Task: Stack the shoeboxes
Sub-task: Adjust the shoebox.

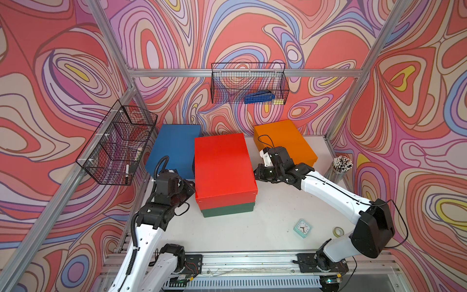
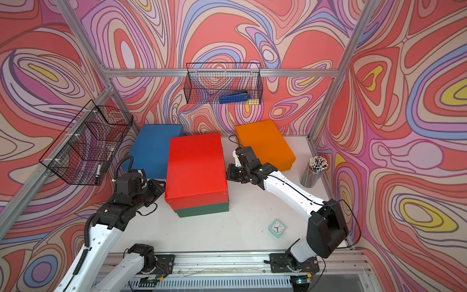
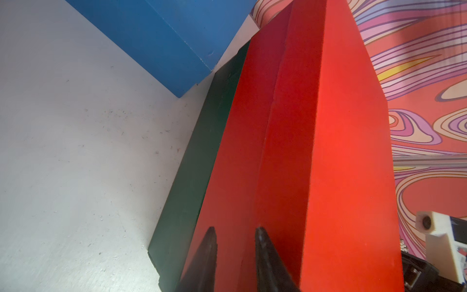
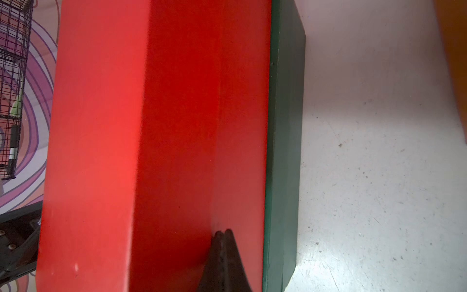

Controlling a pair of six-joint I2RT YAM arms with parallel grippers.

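Nearest, close to the front edge of the bench (image 1: 240, 237) toward its right corner, lie a small mint clock (image 1: 302, 228) and a roll of tape (image 1: 338, 231), neither part of the job. Behind them, about mid-bench, the red shoebox (image 1: 222, 164) sits on the dark green shoebox (image 1: 227, 209), whose near end shows just under the red lid in both top views; the pair looks close to square, so I judge the first stacking step done. The left gripper (image 3: 235, 232) meets the red box's left long side with its jaws a little apart and nothing between them, tips on or just short of the cardboard. The right gripper (image 4: 223, 233) has its jaws together and its tip against the opposite long side. I read this as both arms squaring the red box between them, or just letting go of it. Further back, the blue shoebox (image 1: 174, 149) rests flat at the far left corner, just beside the stack, and the orange shoebox (image 1: 285, 141) rests flat at the far right corner, apart from it. A cup of pencils (image 1: 338, 169) stands by the right edge. Two boxes of four are stacked; blue and orange are left to lift on top, and the growing height will make each placement harder
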